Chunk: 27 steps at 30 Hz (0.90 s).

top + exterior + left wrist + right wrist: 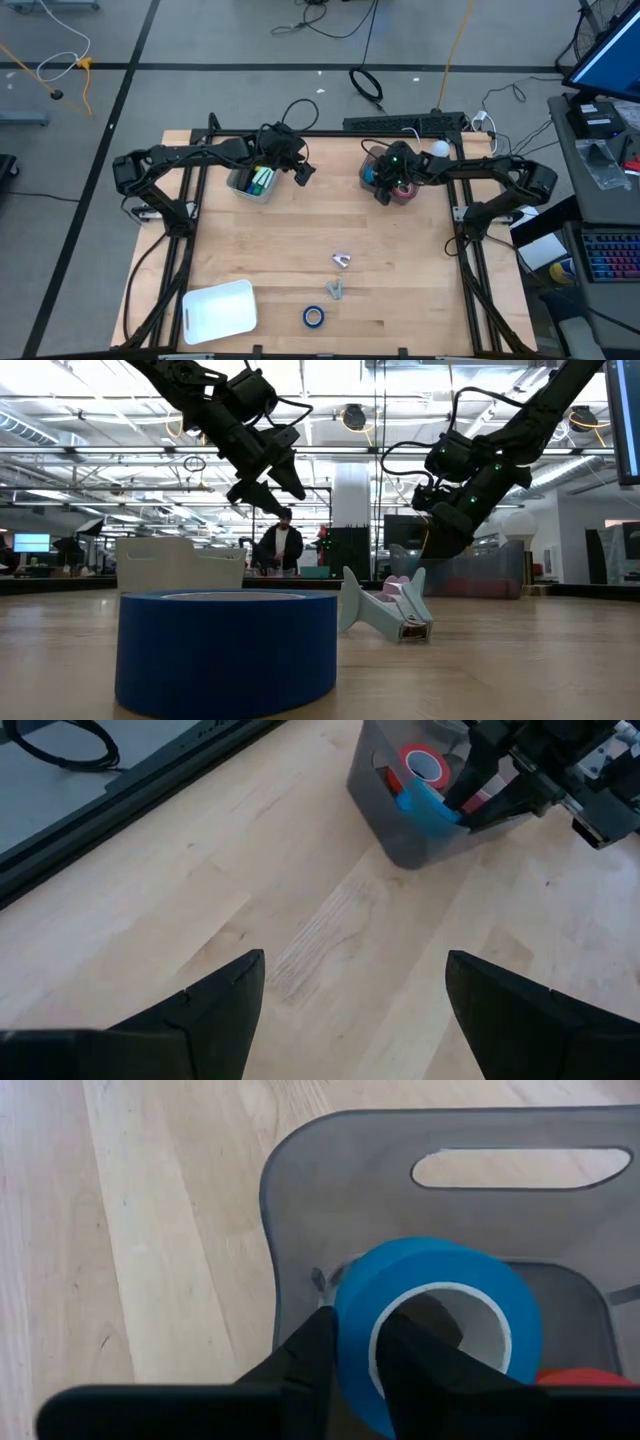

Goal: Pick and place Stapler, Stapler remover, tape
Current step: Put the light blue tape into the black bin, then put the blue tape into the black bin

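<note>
My right gripper (355, 1330) is over the grey bin (330, 1170) at the table's far right and is shut on a blue tape roll (440, 1280). A red roll (424, 765) lies inside that bin. My left gripper (355, 975) is open and hangs above bare table beside the clear bin (250, 183), which holds green things. A second blue roll (314, 317) lies flat near the table's near edge. A pale pinkish small tool (342, 260) and a teal-grey one (335, 290) lie at mid-table. My right gripper holds the blue roll by its ring wall (350, 1305), with one finger inside the pale core and one outside. The fingers slant down from the table's right. The roll stands on edge at the grey bin's mouth (428, 802). Whether it rests on anything, I cannot tell.
A white tray (220, 308) sits at the near left corner. The two bins stand at the far side, with bare wood between them and the loose things. A black frame runs around the table. A person stands in the room far behind it.
</note>
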Motion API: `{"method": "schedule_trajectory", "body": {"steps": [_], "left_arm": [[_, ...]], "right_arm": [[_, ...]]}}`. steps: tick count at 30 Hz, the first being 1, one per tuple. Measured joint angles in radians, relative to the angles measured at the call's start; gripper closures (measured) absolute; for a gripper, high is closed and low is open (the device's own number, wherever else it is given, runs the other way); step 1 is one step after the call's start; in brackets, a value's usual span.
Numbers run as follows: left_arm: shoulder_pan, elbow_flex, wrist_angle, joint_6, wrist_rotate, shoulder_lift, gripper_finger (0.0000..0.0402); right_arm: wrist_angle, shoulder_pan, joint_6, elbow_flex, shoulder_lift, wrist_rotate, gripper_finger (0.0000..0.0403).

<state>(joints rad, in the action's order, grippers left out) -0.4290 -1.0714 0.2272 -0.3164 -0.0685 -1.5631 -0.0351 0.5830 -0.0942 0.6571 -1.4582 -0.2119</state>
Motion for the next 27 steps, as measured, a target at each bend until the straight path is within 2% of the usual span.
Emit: {"method": "schedule_trajectory", "body": {"steps": [9,14,20,27], "left_arm": [[0.0,0.0,0.0,0.03,0.0,0.0,0.0091],[0.0,0.0,0.0,0.027,0.0,0.0,0.0091],[0.01,0.0,0.0,0.026,0.0,0.0,0.0091],[0.049,0.0,0.01,0.025,0.0,0.0,0.0091]], "right_arm": [[-0.001,0.0,0.002,0.0,0.001,0.001,0.0279],[-0.002,0.0,0.003,0.0,0.061,0.002,0.0265],[-0.003,0.0,0.056,0.0,0.225,0.003,0.028],[0.021,0.0,0.212,0.0,0.397,0.002,0.0329]]}}
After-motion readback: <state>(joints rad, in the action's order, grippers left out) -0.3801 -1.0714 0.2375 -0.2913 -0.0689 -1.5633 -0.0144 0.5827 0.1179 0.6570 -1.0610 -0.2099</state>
